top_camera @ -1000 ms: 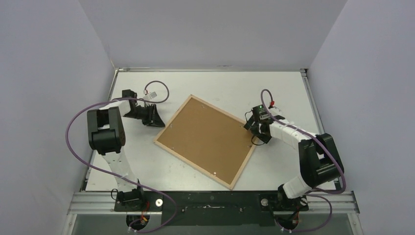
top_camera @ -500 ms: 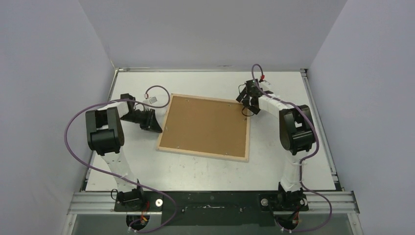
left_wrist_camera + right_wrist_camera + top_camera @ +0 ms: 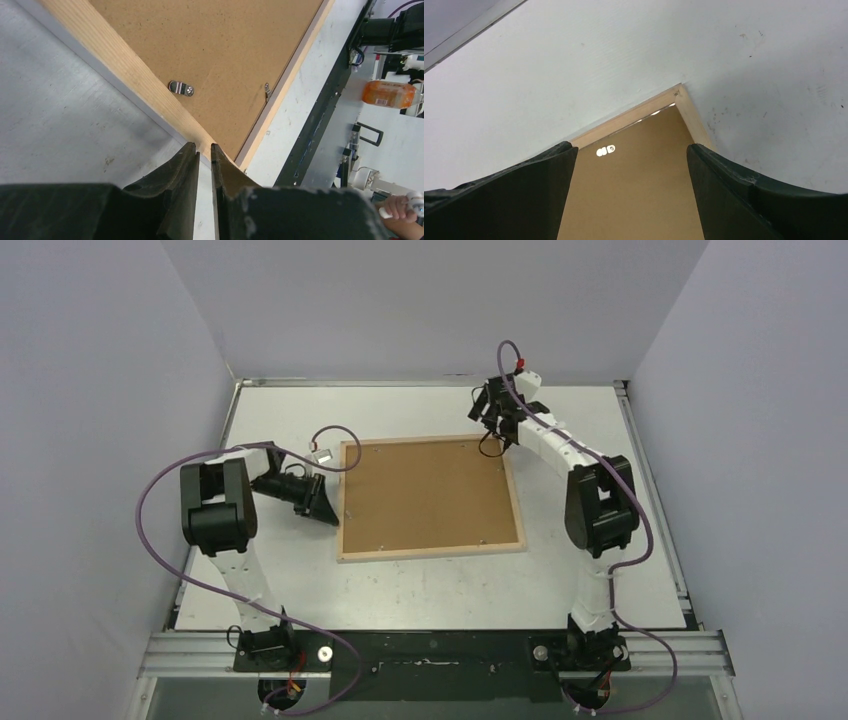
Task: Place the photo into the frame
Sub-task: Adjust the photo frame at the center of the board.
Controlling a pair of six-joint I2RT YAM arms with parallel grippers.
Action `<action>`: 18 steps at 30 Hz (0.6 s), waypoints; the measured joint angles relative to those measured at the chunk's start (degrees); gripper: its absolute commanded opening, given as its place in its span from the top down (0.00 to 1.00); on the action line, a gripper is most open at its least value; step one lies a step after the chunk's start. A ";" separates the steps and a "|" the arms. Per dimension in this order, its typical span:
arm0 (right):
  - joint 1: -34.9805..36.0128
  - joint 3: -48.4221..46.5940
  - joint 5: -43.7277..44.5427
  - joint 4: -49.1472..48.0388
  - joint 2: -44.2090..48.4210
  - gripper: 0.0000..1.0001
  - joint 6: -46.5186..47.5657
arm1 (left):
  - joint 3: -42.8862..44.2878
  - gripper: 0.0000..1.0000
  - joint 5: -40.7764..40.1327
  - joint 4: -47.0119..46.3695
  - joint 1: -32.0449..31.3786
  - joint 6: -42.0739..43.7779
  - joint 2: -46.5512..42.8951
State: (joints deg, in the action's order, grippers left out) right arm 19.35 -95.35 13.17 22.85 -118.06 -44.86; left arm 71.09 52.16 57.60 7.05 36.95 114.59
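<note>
On the white desk (image 3: 420, 590) the frame (image 3: 430, 552) is now lying square, having swung round from a diagonal, with its backing panel (image 3: 430, 495) still fitted. Its corner is sitting right at the tips of the nearly clenched, empty left gripper (image 3: 202, 147), and its far corner is lying just below the released right gripper (image 3: 629, 150). The photo is not showing, so loading is probably still waiting.

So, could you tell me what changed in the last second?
The pale wooden rectangular frame, brown fibreboard backing inside, turned counterclockwise until square with the table. The right gripper swung to its far right corner, open. The left gripper stayed by its left edge.
</note>
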 measured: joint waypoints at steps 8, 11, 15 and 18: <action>9.81 11.93 -5.44 -8.87 13.94 0.29 -0.46 | -1.53 0.88 2.43 -1.84 1.75 -3.69 0.00; 15.02 12.17 -9.40 -12.90 11.56 0.38 -1.95 | -1.88 0.88 3.41 -4.83 2.54 -7.39 -0.02; 21.42 11.89 -15.30 -18.49 3.58 0.57 -3.85 | -3.50 0.89 3.54 -10.38 3.15 -13.11 -0.20; 24.33 10.75 -20.94 -21.66 -3.19 0.68 -4.94 | -4.35 0.89 3.30 -14.10 3.21 -17.42 -0.24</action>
State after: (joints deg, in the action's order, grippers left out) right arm 43.68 -84.60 -7.77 1.19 -121.25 -49.80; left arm 66.74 55.46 43.51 10.26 19.53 114.34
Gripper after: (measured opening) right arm 0.405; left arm 0.112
